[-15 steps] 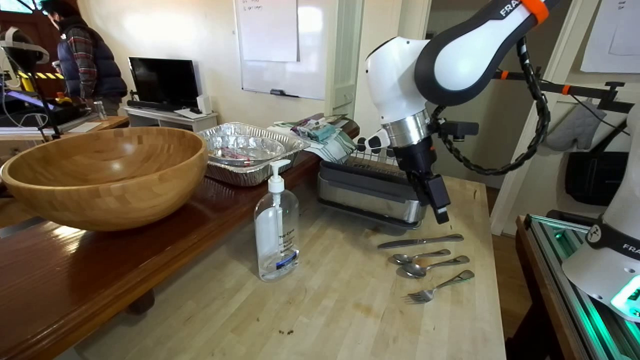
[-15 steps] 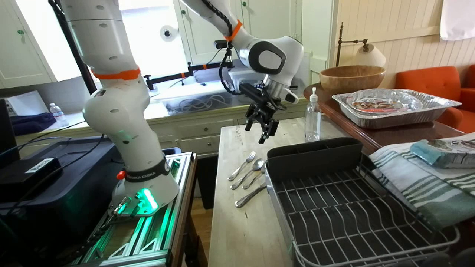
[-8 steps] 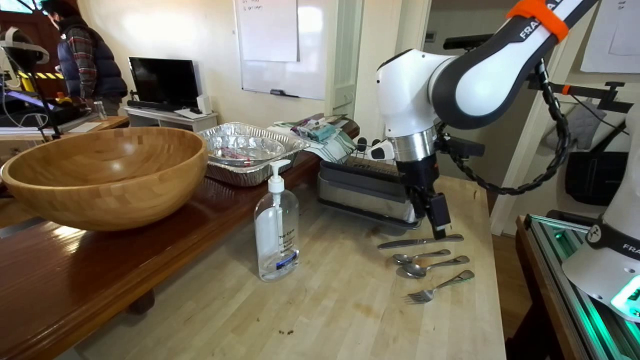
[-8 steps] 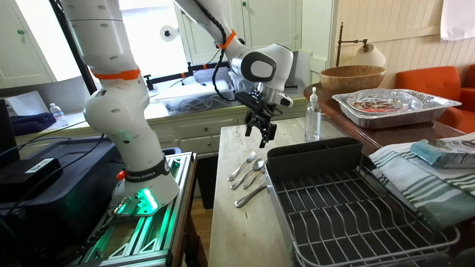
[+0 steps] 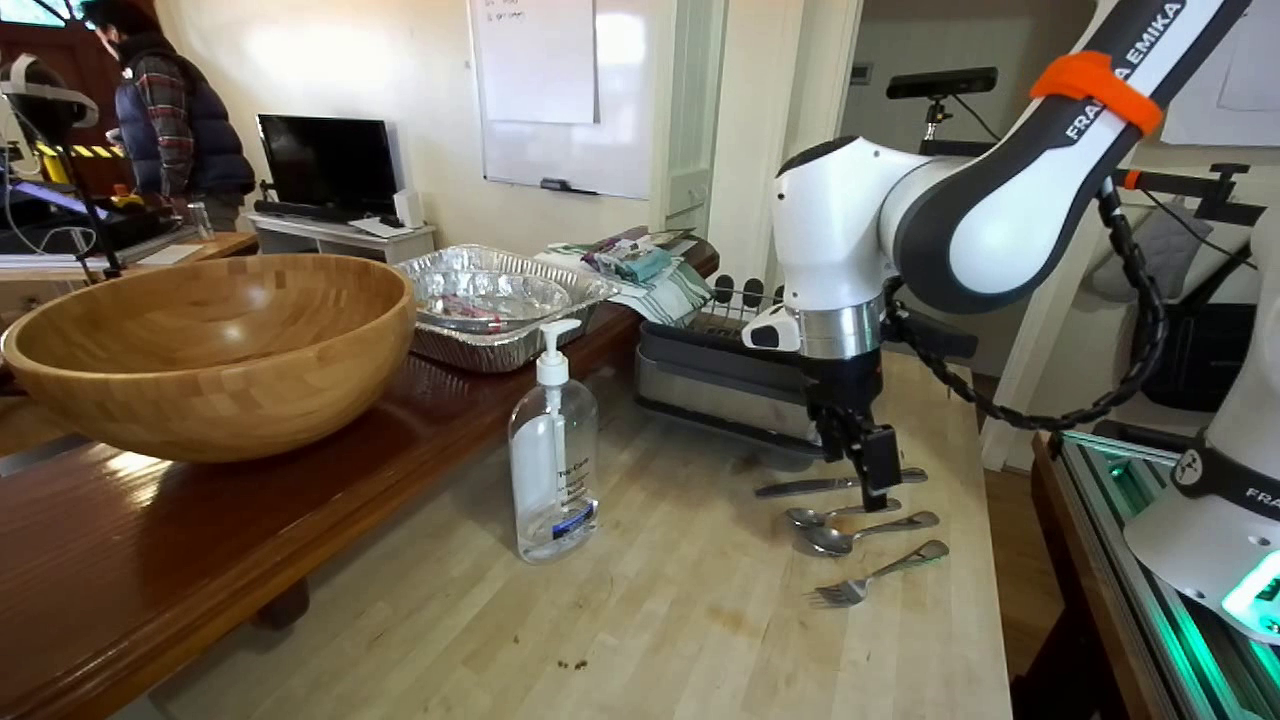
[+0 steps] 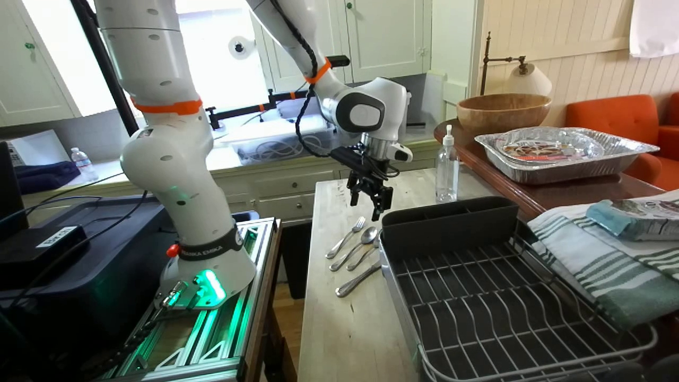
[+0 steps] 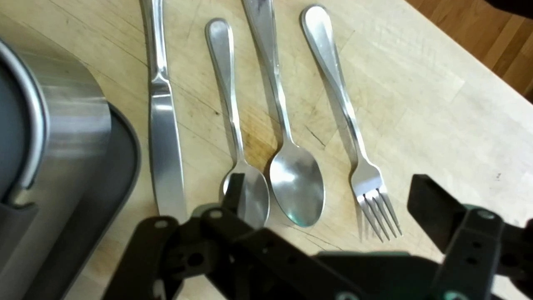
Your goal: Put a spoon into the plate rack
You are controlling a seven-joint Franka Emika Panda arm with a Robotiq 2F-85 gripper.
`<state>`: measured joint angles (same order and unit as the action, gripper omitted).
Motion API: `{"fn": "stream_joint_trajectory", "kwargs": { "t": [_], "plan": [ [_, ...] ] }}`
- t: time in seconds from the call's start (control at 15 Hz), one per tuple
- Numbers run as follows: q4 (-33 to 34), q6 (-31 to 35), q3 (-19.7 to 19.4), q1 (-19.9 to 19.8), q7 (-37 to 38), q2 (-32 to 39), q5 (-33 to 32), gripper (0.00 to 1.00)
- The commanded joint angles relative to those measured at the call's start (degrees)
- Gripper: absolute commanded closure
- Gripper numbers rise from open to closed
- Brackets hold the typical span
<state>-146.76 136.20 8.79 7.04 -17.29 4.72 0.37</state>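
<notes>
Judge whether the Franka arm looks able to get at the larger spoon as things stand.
Probably yes: the gripper hangs open, and the wrist view shows nothing lying on the larger spoon. The smaller spoon lies close beside it, so room on that side looks tight.

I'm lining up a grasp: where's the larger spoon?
In the wrist view, the larger spoon lies near the middle, between the smaller spoon on its left and the fork on its right.

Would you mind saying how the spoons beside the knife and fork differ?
Beside the knife lies the smaller spoon; beside the fork, the larger spoon. In the wrist view, a gripper finger partly hides the smaller spoon's bowl; the larger spoon's shows whole. Both are silvery.
</notes>
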Motion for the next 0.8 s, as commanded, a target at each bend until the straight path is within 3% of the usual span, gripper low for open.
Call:
{"fn": "stream_joint_trajectory", "kwargs": {
  "t": [0.0,0.73],
  "plan": [
    [-1.2,5.0,0.4,0.6,1.0,2.7,-0.8,0.00],
    [-2.0,10.1,1.0,0.5,2.1,8.2,-2.2,0.00]
  ]
}}
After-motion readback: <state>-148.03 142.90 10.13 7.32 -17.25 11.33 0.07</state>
